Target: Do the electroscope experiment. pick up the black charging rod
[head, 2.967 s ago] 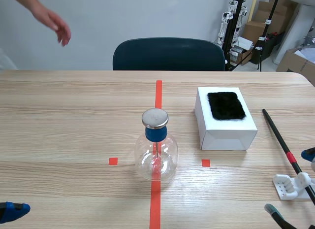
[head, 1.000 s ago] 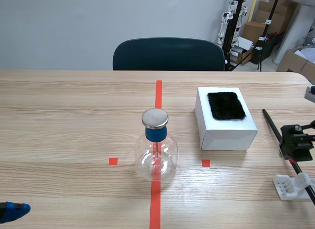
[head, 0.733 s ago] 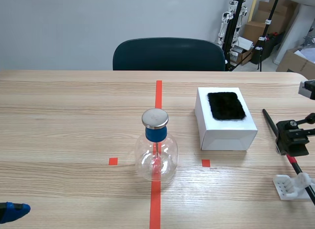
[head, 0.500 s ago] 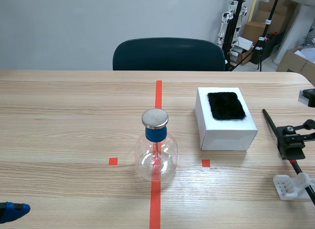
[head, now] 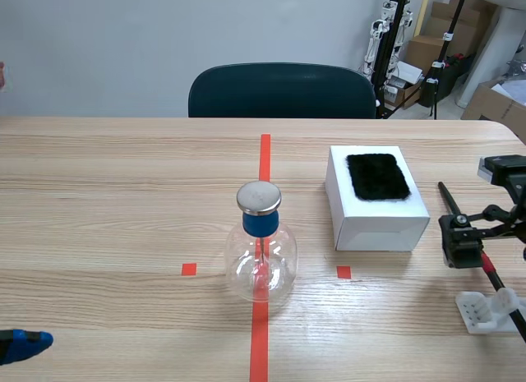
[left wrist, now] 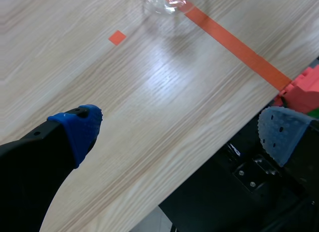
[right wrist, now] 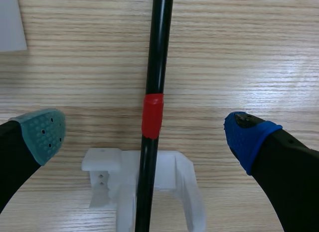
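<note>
The black charging rod [right wrist: 158, 52] with a red band [right wrist: 152, 115] lies on the wood table, its near end resting in a white holder [right wrist: 169, 184]. My right gripper [right wrist: 145, 136] is open above it, one pad on each side of the red band and neither touching it. In the scene view the rod [head: 459, 214] runs along the table's right side under my right arm [head: 481, 230]. My left gripper [left wrist: 179, 132] is open with nothing in it over the table's near edge, and its blue tip [head: 23, 346] shows at the front left.
The glass flask electroscope [head: 261, 255] with a metal cap stands on the orange-red centre line. A white box [head: 378, 214] topped with black fur [head: 377, 176] sits left of the rod. A dark chair [head: 282, 90] stands behind the table.
My right arm moved down from the front right corner, came over the rod and shifted a little left. The person's hand at the top left has withdrawn. The left arm has begun to move slightly.
</note>
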Robot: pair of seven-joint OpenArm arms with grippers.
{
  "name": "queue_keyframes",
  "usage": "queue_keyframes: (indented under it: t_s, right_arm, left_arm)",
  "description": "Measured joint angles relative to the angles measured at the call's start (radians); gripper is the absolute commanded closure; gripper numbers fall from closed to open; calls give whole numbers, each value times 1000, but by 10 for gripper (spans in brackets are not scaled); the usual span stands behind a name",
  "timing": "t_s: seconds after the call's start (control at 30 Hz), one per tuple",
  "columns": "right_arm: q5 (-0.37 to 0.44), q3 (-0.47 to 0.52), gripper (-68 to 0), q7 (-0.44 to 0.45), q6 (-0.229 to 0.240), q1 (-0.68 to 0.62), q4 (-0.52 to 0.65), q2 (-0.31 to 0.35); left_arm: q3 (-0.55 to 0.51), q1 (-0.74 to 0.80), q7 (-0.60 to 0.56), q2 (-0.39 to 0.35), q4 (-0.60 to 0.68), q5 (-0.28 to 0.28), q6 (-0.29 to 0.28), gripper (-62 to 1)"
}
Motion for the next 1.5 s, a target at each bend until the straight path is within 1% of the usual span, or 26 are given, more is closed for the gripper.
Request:
queue_keyframes:
  t_s: [0.1,0.13,0.23,0.4,0.43,0.5,0.57,0.63,0.7,0.8,0.9,0.97,1.03,1.17,1.23,1.3,1.37,1.5]
  right_arm:
    - [-7,0,-679,19,1,21,-32,-4]
    - [-7,0,-679,30,-1,27,-47,-4]
    - [-7,0,-679,54,-1,43,-85,-4]
    - [-7,0,-679,74,-1,45,-124,-4]
    - [-7,0,-679,74,-1,45,-126,-4]
    - [-7,0,-679,80,-1,45,-129,-4]
    - [-7,0,-679,80,-1,45,-132,-5]
    - [-7,0,-679,80,-1,45,-138,-5]
    - [-7,0,-679,80,-1,45,-139,-6]
    - [-7,0,-679,80,-1,45,-139,-9]
    - [-7,0,-679,79,-1,42,-140,-12]
    - [-6,0,-679,77,-1,42,-140,-13]
    - [-6,0,-679,57,-1,43,-140,-13]
    - [-6,0,-679,42,-2,42,-140,-14]
    - [-2,0,-679,28,-17,43,-140,-15]
    - [-2,0,-679,19,-17,43,-140,-14]
    - [-2,0,-679,20,-28,43,-140,-14]
    - [-3,0,-679,-2,-36,50,-140,-14]
  left_arm:
    - [0,-38,33,0,0,0,8,-623]
    - [0,-51,31,0,0,0,19,-623]
    - [0,-92,27,0,-3,0,30,-623]
    - [0,-190,15,0,-62,-8,39,-623]
    - [0,-206,-3,0,-79,-10,39,-623]
    - [0,-232,-84,-1,-117,-27,38,-623]
    - [0,-252,-168,-9,-160,-33,34,-623]
    - [0,-266,-243,-23,-206,-61,34,-623]
    - [0,-279,-280,-38,-249,-98,33,-623]
    - [0,-299,-369,-65,-315,-173,33,-623]
    - [0,-321,-468,-95,-377,-230,16,-623]
    - [0,-339,-535,-110,-418,-262,-18,-623]
    - [0,-362,-594,-122,-461,-270,-55,-623]
    - [14,-416,-700,-135,-557,-281,-91,-623]
    - [23,-448,-731,-135,-603,-281,-124,-623]
    - [38,-480,-773,-135,-647,-281,-164,-623]
    - [58,-509,-811,-135,-686,-281,-189,-623]
    - [93,-555,-846,-135,-746,-280,-207,-623]
